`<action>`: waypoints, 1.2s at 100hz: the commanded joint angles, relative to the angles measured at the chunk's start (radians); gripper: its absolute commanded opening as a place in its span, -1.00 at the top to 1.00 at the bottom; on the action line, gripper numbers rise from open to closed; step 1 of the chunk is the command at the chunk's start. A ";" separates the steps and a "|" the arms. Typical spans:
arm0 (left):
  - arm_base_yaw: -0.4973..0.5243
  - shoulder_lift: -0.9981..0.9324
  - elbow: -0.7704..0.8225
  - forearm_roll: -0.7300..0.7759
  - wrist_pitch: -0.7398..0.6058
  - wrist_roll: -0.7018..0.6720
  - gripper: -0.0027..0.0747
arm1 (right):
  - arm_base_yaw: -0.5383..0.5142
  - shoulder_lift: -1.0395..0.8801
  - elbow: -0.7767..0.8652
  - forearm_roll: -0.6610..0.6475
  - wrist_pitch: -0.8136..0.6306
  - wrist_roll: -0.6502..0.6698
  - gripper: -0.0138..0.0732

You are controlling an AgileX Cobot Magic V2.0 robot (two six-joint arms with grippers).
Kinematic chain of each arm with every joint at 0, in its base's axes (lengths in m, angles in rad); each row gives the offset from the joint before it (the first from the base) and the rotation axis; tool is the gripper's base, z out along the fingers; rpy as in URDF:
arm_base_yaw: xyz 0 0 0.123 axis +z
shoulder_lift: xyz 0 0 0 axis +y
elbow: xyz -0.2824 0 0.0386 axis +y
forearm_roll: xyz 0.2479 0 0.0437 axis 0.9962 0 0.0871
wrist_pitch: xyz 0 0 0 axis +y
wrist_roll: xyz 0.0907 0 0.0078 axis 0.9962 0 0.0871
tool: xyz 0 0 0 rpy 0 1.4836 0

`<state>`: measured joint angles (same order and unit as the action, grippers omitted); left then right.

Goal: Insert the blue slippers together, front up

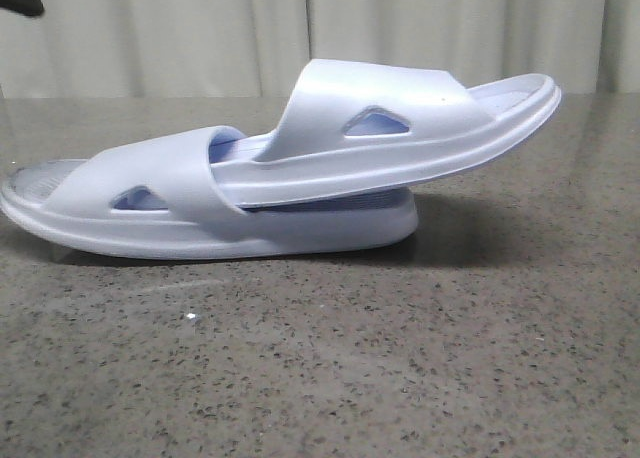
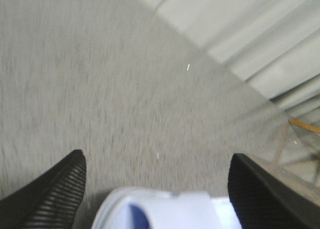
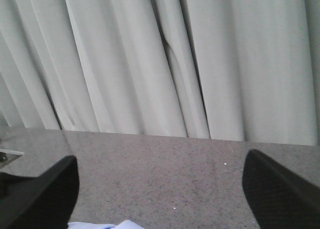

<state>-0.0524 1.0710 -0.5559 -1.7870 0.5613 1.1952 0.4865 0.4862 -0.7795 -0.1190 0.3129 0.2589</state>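
Pale blue foam slide slippers (image 1: pixel 290 168) nested on grey speckled stone surface (image 1: pixel 330 358), upper one tucked under lower one's strap. Left end effector (image 2: pixel 157 189) and right end effector (image 3: pixel 160 189) both spread apart, clamping nothing.

Even soft light; front view sharp, left wrist view motion-blurred, faint shadow under slippers (image 1: pixel 250 188)

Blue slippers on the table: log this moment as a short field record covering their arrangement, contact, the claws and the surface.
lower slipper: flat on the table, sole down
upper slipper: one end pushed under the lower slipper's strap, other end tilted up to the right
contact: touching, partly nested
left claw: open, holding nothing, slipper edge below it
right claw: open, holding nothing
surface: grey speckled table
backdrop: pale curtain
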 commanded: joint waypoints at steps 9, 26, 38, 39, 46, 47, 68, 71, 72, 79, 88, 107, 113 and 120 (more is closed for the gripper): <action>-0.007 -0.163 -0.044 -0.034 -0.123 0.095 -0.41 | -0.004 0.008 -0.031 -0.121 -0.002 -0.015 -0.65; -0.007 -0.317 -0.040 0.092 -0.201 0.095 -0.41 | -0.004 -0.007 -0.023 -0.230 0.040 -0.015 -0.65; -0.007 -0.424 -0.006 0.139 -0.229 0.095 -0.41 | -0.004 -0.049 0.017 -0.273 0.042 -0.015 -0.65; -0.007 -0.430 0.001 0.143 -0.231 0.095 -0.41 | -0.004 -0.056 0.023 -0.273 0.042 -0.015 -0.65; -0.007 -0.490 0.040 0.150 -0.237 0.095 -0.41 | -0.004 -0.092 0.056 -0.290 0.054 -0.015 -0.65; -0.007 -0.502 0.044 0.153 -0.237 0.095 -0.41 | -0.004 -0.096 0.059 -0.292 0.055 -0.015 -0.65; -0.007 -0.676 0.190 0.166 -0.248 0.095 -0.41 | -0.004 -0.255 0.170 -0.321 0.124 -0.015 -0.65; -0.007 -0.699 0.210 0.169 -0.248 0.095 -0.41 | -0.004 -0.281 0.192 -0.321 0.137 -0.013 -0.65; -0.007 -0.705 0.220 0.171 -0.248 0.095 -0.41 | -0.004 -0.294 0.197 -0.321 0.144 -0.013 -0.65; -0.007 -0.760 0.266 0.189 -0.251 0.095 -0.41 | -0.004 -0.363 0.244 -0.324 0.181 0.012 -0.65; -0.007 -0.819 0.315 0.219 -0.256 0.095 -0.41 | -0.004 -0.449 0.303 -0.324 0.251 0.033 -0.65; -0.007 -0.882 0.376 0.261 -0.262 0.095 -0.41 | -0.006 -0.506 0.348 -0.331 0.295 0.046 -0.65; -0.007 -0.882 0.386 0.270 -0.266 0.095 -0.40 | -0.006 -0.506 0.350 -0.334 0.281 0.046 -0.65; -0.007 -0.882 0.392 0.270 -0.274 0.095 -0.36 | -0.006 -0.506 0.353 -0.339 0.277 0.046 -0.65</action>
<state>-0.0524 0.1819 -0.1424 -1.5033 0.2997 1.2904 0.4858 -0.0115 -0.4068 -0.4216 0.6781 0.3013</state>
